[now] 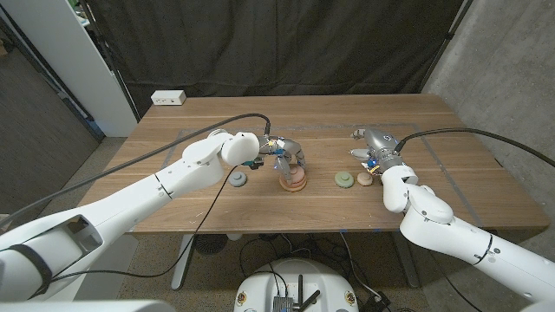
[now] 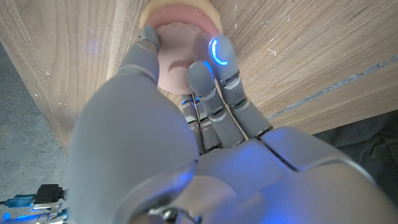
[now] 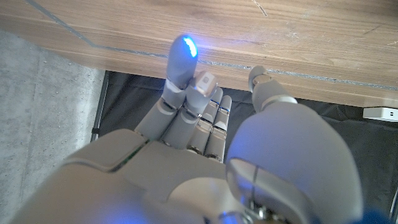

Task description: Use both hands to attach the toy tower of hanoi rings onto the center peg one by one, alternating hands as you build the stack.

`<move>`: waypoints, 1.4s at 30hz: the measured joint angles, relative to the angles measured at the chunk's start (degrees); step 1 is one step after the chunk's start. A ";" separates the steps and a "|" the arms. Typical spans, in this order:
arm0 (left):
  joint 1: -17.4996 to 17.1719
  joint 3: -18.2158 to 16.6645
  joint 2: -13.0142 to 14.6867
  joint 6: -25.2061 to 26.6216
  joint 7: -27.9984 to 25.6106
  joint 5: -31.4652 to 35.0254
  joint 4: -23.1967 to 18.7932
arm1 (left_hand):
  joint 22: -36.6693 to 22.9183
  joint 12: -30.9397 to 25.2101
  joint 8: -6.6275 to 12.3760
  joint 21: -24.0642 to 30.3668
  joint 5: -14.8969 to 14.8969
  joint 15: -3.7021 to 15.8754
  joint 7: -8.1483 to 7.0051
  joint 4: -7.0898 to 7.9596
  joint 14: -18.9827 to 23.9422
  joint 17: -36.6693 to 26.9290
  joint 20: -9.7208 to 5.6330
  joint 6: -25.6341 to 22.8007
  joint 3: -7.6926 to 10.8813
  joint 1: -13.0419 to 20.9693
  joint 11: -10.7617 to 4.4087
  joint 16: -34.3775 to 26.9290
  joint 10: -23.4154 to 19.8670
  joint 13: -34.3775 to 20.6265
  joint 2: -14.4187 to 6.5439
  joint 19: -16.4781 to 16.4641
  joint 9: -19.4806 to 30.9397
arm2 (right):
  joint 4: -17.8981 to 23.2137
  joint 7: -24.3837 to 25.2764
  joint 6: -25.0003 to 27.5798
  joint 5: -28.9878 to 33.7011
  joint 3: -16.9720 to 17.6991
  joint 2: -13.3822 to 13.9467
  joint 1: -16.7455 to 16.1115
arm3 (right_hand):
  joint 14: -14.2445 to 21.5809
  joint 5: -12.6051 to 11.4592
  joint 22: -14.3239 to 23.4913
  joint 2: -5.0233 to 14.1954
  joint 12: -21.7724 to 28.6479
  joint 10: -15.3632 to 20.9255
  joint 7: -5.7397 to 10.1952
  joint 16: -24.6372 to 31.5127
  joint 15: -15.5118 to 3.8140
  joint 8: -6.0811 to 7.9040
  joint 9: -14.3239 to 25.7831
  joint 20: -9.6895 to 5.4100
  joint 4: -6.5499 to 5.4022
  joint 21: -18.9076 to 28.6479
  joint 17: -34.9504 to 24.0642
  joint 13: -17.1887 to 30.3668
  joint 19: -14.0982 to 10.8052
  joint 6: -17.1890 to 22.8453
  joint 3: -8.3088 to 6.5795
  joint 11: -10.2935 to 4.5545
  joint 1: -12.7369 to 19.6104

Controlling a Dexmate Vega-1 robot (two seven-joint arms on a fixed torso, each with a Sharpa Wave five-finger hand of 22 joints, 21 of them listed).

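Observation:
A pink ring (image 1: 293,181) lies at the table's middle on a tan base; the peg is hidden by my left hand (image 1: 282,154). In the left wrist view that hand (image 2: 186,143) grips the pink ring (image 2: 177,59) between thumb and fingertips (image 2: 221,53). A grey ring (image 1: 237,178) lies just left of it. To the right lie a green ring (image 1: 344,179) and a small tan ring (image 1: 365,179). My right hand (image 1: 375,144) hovers just behind those two, fingers apart and holding nothing. The right wrist view shows its fingers (image 3: 186,62) reaching over the table.
A white power strip (image 1: 168,98) lies at the far left corner of the wooden table (image 1: 451,191). A small teal piece (image 1: 252,162) is fixed to my left wrist. Black curtain hangs behind the table.

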State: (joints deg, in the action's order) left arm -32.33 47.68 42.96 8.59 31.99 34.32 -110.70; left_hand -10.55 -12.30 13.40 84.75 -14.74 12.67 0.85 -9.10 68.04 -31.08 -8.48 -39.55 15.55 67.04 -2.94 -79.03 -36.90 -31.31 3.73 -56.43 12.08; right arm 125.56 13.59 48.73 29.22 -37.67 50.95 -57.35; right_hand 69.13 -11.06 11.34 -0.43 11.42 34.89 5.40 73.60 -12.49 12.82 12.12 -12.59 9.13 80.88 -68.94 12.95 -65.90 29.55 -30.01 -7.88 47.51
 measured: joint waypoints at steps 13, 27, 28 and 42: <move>-0.17 -0.11 0.10 0.11 -0.96 1.15 0.16 | 0.16 1.67 -1.16 -0.66 0.25 0.06 -0.06 0.70 -1.26 0.99 0.27 2.84 -0.71 -0.65 -2.14 1.06 0.49 0.26 0.58 1.20 -0.10 | 0.57 0.03 0.78 -0.06 0.01 0.31 -0.13 | 0.00 0.00 -0.16 0.00 0.00 0.00 0.00 0.00 0.00 0.00 0.00 0.00 0.00 0.00 0.00 0.25 0.00 0.00 0.00 0.00 0.00; 0.60 0.19 0.46 -1.54 -0.20 4.15 -0.09 | 0.16 2.31 -2.32 -2.20 1.55 -0.49 -0.57 2.22 -3.78 3.22 0.99 9.30 -3.47 -8.14 -5.67 2.38 4.50 1.30 1.84 3.53 -0.07 | 1.06 -0.16 1.73 0.01 -0.30 0.53 -0.01 | 0.00 0.00 0.00 0.00 0.00 0.11 0.14 -0.38 0.00 0.00 0.00 0.00 0.00 0.33 0.11 0.24 0.00 0.14 0.00 0.11 0.00; 0.62 0.19 0.46 -1.66 -0.02 4.43 -0.10 | 0.16 2.31 -2.32 -2.21 1.66 -0.50 -0.65 2.22 -3.79 3.39 0.99 9.64 -3.47 -8.45 -5.61 2.44 4.99 1.43 1.77 3.53 -0.07 | 1.06 -0.16 1.73 0.01 -0.30 0.53 0.02 | 0.00 0.00 0.00 0.00 0.00 0.11 0.14 -0.38 0.00 0.00 0.00 0.00 0.00 0.33 0.09 0.24 0.00 0.14 0.00 0.11 0.00; 1.18 0.29 0.33 -2.61 2.13 6.83 -0.29 | 0.00 2.55 -2.59 -2.95 1.66 -1.07 -1.09 2.22 -4.84 3.74 1.50 12.97 -3.94 -9.50 -5.23 2.82 8.77 2.08 2.07 4.64 -0.07 | 1.00 -0.24 2.10 0.04 -0.70 0.30 0.51 | 0.00 0.00 -0.01 0.00 0.00 0.31 0.42 -0.38 0.00 0.00 0.00 0.00 0.00 0.33 0.09 0.24 0.00 0.42 0.00 0.31 0.00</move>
State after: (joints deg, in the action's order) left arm -31.14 47.97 43.28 5.99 34.12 41.15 -110.99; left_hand -10.55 -9.75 10.81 81.80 -13.08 11.60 -0.24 -6.88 63.20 -27.34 -6.98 -26.59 11.61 57.53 -8.18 -76.21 -28.14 -29.22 5.80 -51.79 12.00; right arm 126.56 13.35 50.83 29.26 -38.37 51.24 -56.84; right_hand 69.12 -11.06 11.34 -0.43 11.42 35.20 5.82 73.22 -12.49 12.82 12.12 -12.59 9.13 81.21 -68.85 13.19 -65.90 29.97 -30.01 -7.57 47.51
